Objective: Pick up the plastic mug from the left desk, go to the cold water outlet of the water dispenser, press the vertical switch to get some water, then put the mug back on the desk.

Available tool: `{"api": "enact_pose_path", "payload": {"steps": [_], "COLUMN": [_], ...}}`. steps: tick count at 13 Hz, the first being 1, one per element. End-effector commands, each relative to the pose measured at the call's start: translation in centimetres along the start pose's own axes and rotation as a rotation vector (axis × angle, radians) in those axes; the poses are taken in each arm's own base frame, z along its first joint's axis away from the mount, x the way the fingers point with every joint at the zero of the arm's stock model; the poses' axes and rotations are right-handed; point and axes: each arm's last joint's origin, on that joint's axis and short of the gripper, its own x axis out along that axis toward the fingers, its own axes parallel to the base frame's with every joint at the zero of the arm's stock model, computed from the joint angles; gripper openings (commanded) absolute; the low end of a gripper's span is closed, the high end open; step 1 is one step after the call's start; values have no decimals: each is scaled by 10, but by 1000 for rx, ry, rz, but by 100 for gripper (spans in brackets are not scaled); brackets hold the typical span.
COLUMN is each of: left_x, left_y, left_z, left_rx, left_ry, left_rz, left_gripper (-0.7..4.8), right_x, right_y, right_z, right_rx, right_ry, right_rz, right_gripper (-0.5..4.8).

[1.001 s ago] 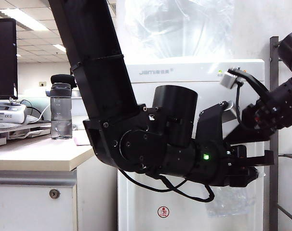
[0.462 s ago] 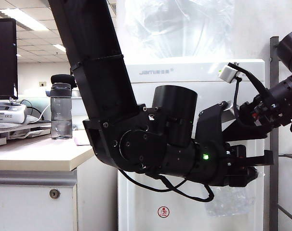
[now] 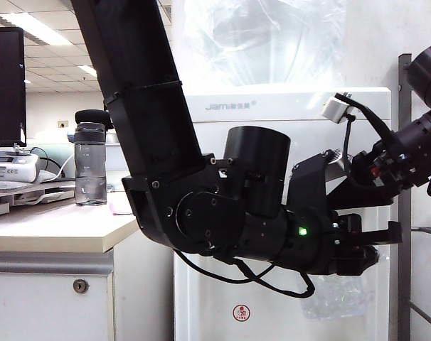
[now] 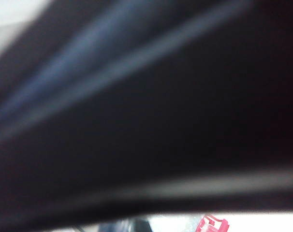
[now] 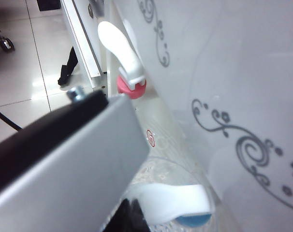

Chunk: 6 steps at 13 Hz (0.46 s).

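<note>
Left gripper [image 3: 365,249]: jaws closed down tight, reaching across to the right in front of the tall white floral-patterned water dispenser [image 3: 272,106]. The clear faceted plastic mug [image 3: 336,298] hangs just beneath it and appears to be held, though the contact itself is hidden. The left wrist view is blocked by dark blur.

Right gripper [image 5: 122,159]: fingers shut and holding nothing, its black tip just beside the small white lever [image 5: 173,200] of the blue-collared cold tap [image 5: 192,221]. The red-collared tap [image 5: 131,86] stands further off.

Change over the last second: the right wrist has shifted and turned slightly, while the left arm has stayed put. This suggests the mug is parked under the cold outlet and the right gripper is lining up to press. No water is visible yet.

The pale beige desk [image 3: 52,227] lies well apart, at left.
</note>
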Motion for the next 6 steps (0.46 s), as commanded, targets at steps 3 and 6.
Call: {"api": "enact_pose_path", "payload": {"steps": [3, 6], "left_x": [0, 0], "left_y": [-3, -2], "left_z": [7, 6], "left_rx": [11, 6], "left_ry": [-44, -31], "left_rz": [-21, -18], "left_gripper": [-6, -6], "right_x": [7, 9], "right_y": [2, 4], "right_z": [-2, -6], "right_rx": [15, 36], "right_ry": [14, 33], "right_rz": [22, 36], "right_gripper": [-5, -5]}}
